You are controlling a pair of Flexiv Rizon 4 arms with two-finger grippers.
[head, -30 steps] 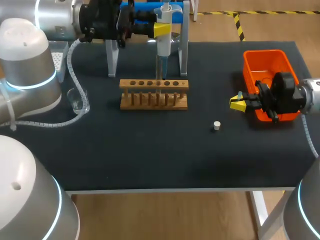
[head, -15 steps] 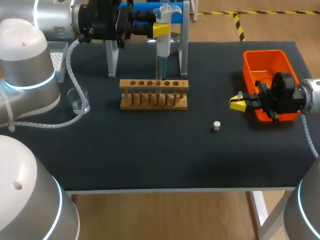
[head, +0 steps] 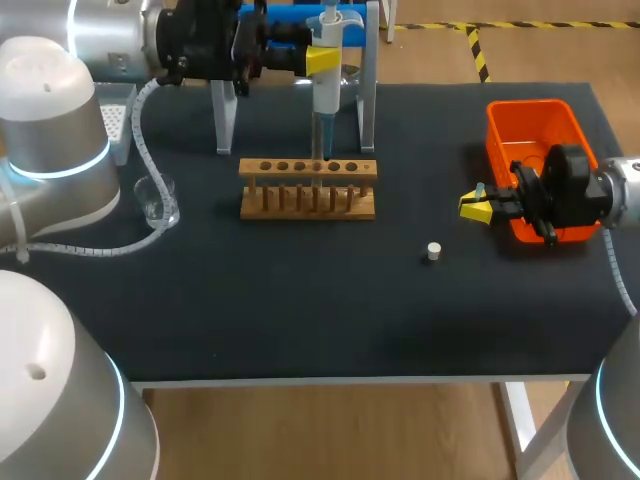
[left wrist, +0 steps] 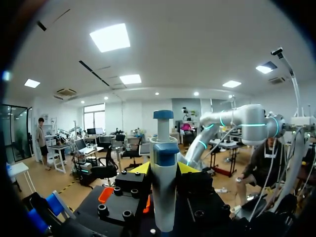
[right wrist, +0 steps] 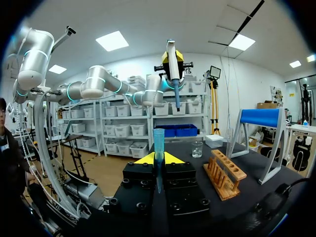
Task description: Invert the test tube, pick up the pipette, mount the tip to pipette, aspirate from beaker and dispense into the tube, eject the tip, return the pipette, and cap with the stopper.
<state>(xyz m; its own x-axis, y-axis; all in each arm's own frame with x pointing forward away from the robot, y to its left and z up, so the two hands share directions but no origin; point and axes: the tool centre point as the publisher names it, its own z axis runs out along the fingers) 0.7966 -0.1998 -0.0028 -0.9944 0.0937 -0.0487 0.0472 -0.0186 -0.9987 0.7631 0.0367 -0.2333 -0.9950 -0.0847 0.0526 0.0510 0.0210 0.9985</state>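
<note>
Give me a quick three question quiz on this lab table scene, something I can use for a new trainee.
1. True or false: the white stopper lies on the black table, outside the orange bin.
2. What is the right gripper shut on? A, a pipette tip; B, a sponge; C, nothing.
3. Fill the gap: the left gripper is shut on the ____.

Key: 1 true. 2 A. 3 pipette.
</note>
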